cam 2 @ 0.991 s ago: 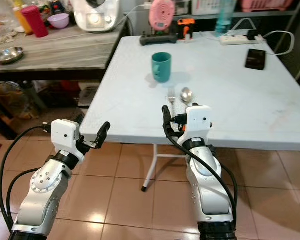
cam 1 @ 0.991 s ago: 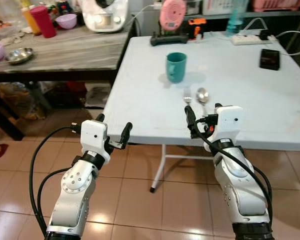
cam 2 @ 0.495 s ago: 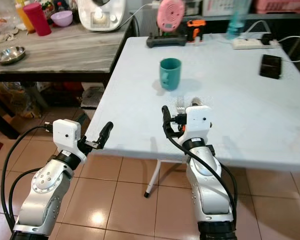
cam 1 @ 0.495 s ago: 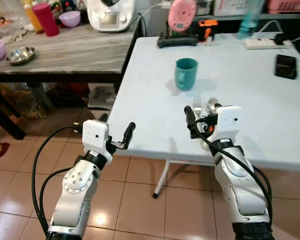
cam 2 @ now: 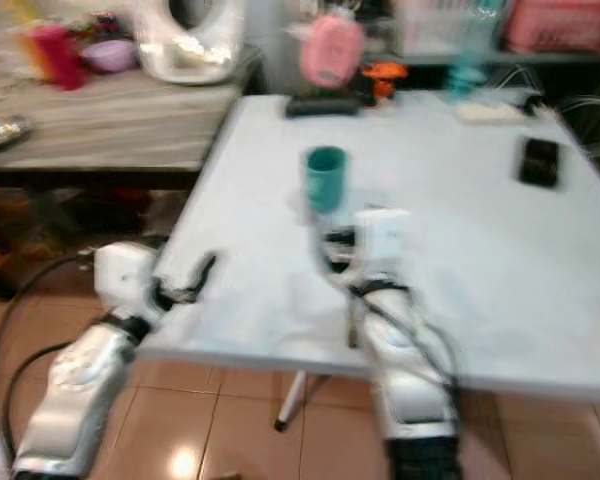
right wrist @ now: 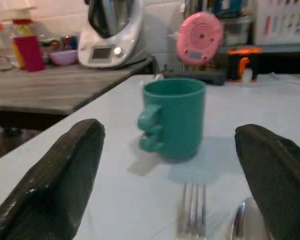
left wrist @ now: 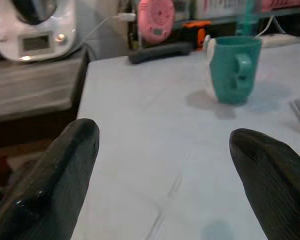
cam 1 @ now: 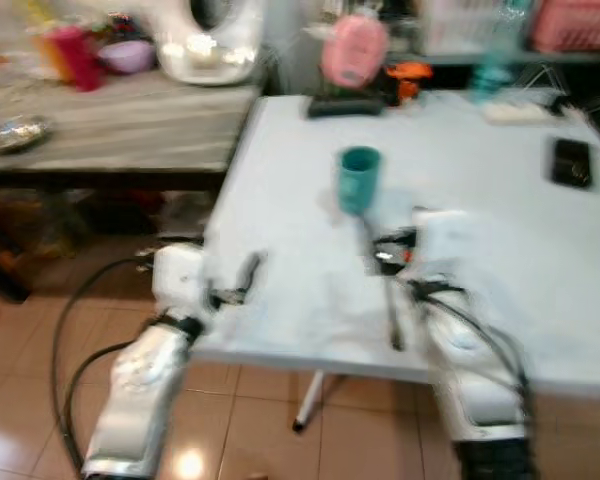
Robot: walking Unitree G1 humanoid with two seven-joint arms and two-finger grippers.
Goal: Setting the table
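A teal mug (cam 1: pixel 359 178) stands upright on the white table (cam 1: pixel 500 240), its handle visible in both wrist views. Just in front of it lie a fork (right wrist: pixel 192 209) and a spoon (right wrist: pixel 246 221), side by side. My right gripper (right wrist: pixel 171 150) is open and low over the table, pointing at the mug (right wrist: pixel 173 118), with the fork and spoon right ahead of its fingers. My left gripper (left wrist: pixel 165 155) is open at the table's near left edge, and the mug (left wrist: pixel 233 67) is farther off to its right. Both eye views are blurred.
A grey wooden counter (cam 1: pixel 110 115) adjoins the table on the left, holding a white appliance (cam 1: pixel 205 45), a red cup (cam 1: pixel 75 55) and bowls. At the table's back are a pink round device (cam 1: pixel 353 50), a power strip (cam 1: pixel 510 110) and a black phone (cam 1: pixel 572 162). Tiled floor lies below.
The whole picture has shifted and blurred, so the camera is moving. Both grippers now sit closer to the table, the right one over its surface by the fork and spoon.
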